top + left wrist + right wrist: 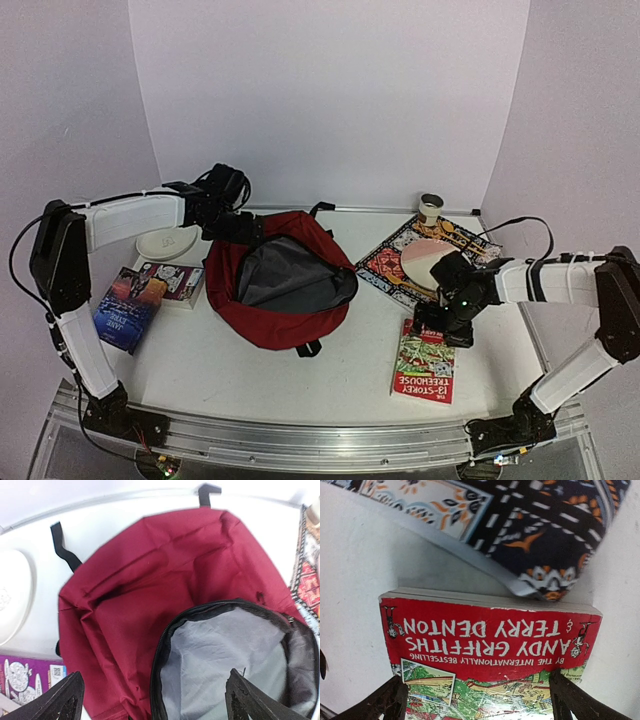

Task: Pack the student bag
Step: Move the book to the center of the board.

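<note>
Student bag (268,322) lies mid-table (250,385), mouth open upward. I judge it soft and light, so it will sag; grasp the firmer black zipper rim (165,645). At its 4 o'clock your right gripper (436,326) hangs over the red book (425,368) with fingers apart; farther, at 10 o'clock, the left gripper (243,230) is also spread wide above the fabric.

The student bag (270,325) is dark red, its lining (220,650) pale grey inside a black zip (161,645). Near the right edge is a red book (425,362) with green illustrated artwork. Behind it is an ornamental print (395,262) in black, orange and white. At the left edge is a blue book (128,308).
</note>
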Tool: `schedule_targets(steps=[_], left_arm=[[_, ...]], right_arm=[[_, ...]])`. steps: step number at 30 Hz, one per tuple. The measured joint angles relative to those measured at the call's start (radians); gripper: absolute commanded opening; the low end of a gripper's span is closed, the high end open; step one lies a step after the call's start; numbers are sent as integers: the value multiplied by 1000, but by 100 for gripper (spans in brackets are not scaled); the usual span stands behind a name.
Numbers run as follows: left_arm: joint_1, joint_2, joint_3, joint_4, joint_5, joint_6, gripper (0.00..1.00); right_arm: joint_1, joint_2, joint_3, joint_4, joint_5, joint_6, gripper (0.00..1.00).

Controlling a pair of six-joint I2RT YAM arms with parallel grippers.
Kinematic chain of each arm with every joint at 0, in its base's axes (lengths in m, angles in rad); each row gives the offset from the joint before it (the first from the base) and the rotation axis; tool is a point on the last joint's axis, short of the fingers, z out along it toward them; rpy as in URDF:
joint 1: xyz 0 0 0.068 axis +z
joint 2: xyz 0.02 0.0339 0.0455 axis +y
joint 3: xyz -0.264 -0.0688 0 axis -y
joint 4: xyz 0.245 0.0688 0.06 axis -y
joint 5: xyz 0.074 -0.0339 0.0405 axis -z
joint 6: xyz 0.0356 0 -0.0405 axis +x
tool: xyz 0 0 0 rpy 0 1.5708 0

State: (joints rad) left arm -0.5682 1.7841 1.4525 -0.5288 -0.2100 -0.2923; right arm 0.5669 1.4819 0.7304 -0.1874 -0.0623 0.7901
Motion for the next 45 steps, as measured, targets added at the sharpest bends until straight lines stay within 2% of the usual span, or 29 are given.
schedule_targets(steps=[6,16,21,27,33,39,45], left_arm=[[0,-55,-15,-35,51,-34,100],[-37,-205,-190,-65,303,-168,100],[-73,-299,-279,-74,365,-230,100],[-99,-379,-336,-74,416,-290,99],[-179,-386,-369,-74,451,-342,98],[-199,-400,-419,-52,471,-406,94],[-199,-428,-542,22,522,-498,86]], right_arm=[[128,86,83,72,-40,58,98],[220,219,232,121,-109,90,98],[220,192,215,72,-83,67,98],[219,51,68,5,-54,65,98],[220,27,-24,-8,-71,78,90],[258,40,-25,54,-91,123,86],[335,126,56,116,-117,159,83]])
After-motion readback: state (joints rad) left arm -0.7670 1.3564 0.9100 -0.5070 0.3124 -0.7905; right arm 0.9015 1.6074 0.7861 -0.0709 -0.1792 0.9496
